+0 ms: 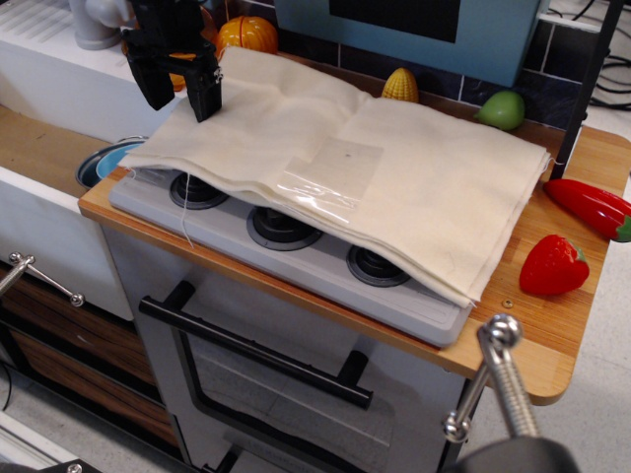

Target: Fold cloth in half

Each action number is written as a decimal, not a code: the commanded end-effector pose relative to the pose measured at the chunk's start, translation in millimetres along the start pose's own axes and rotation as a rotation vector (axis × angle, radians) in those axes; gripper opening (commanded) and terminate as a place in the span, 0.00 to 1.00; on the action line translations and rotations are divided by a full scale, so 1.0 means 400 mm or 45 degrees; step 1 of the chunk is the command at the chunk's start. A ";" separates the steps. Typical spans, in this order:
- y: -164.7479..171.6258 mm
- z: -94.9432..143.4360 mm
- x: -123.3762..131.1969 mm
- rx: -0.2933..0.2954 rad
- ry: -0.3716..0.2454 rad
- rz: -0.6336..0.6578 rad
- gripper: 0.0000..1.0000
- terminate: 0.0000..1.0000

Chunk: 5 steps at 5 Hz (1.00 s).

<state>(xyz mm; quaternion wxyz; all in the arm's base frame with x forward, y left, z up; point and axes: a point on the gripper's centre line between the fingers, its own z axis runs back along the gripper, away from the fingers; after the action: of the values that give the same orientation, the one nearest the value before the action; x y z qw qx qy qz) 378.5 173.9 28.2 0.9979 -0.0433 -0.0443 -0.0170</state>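
Note:
The cloth is a large cream sheet lying in layers over the toy stovetop, with faint creases and a shiny clear patch near its middle. Its front edge overhangs the burners. My gripper is black and hangs open and empty just above the middle of the cloth's left edge, fingers pointing down. One finger is over the cloth edge, the other is just off it to the left.
Behind the gripper stand an orange lidded pot and an orange pumpkin. A corn cob and a green fruit sit at the back. A red pepper and a strawberry lie right. A sink is left.

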 end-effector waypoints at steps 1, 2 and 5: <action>-0.011 0.010 0.014 0.014 -0.060 -0.010 0.00 0.00; -0.031 0.016 0.015 -0.044 -0.074 -0.003 0.00 0.00; -0.135 0.149 0.073 -0.228 -0.127 0.036 0.00 0.00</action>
<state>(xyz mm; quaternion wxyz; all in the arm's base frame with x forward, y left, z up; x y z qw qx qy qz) 389.9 116.6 50.4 0.9853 -0.1669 -0.0336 0.0112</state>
